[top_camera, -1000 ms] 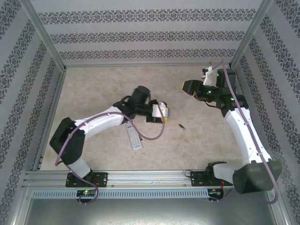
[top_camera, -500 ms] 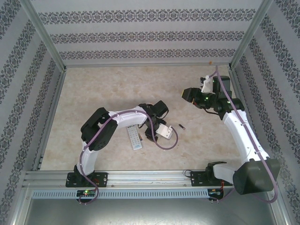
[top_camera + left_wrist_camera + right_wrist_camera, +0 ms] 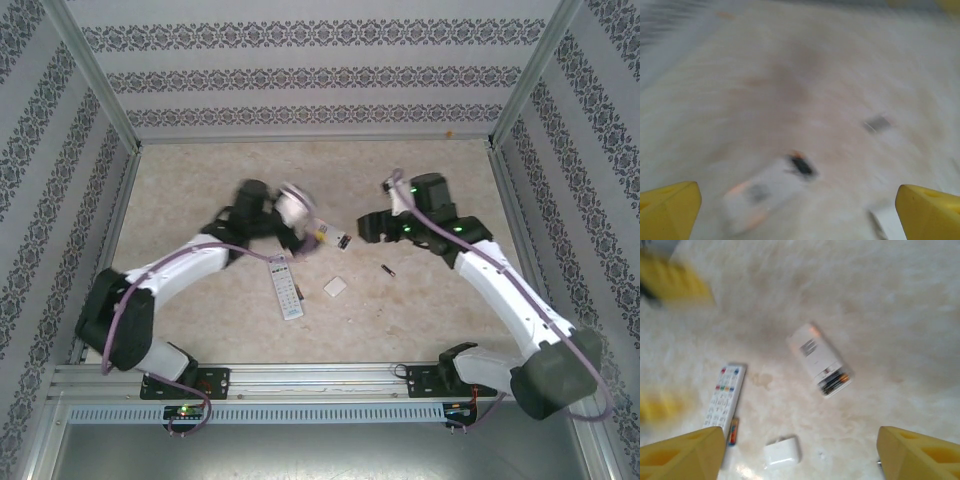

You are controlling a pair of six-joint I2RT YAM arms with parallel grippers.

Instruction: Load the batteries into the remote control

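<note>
My left gripper (image 3: 799, 206) hangs released over the table (image 3: 200, 190), its 2 yellow fingers (image 3: 670, 202) spread to the corners of a badly blurred wrist view. My right gripper (image 3: 800, 456) is spread wide too, grasping nothing. Below it, 1 face-down remote (image 3: 816, 356) lies with its compartment open. What look like dark, orange-tipped batteries (image 3: 836, 380) sit in that end, but I cannot tell how many. 1 loose battery (image 3: 387, 269) lies on the table between my arms, touching nothing. A button-side-up remote (image 3: 724, 399) and a white cover (image 3: 782, 452) lie nearby, apart from each other.
</note>
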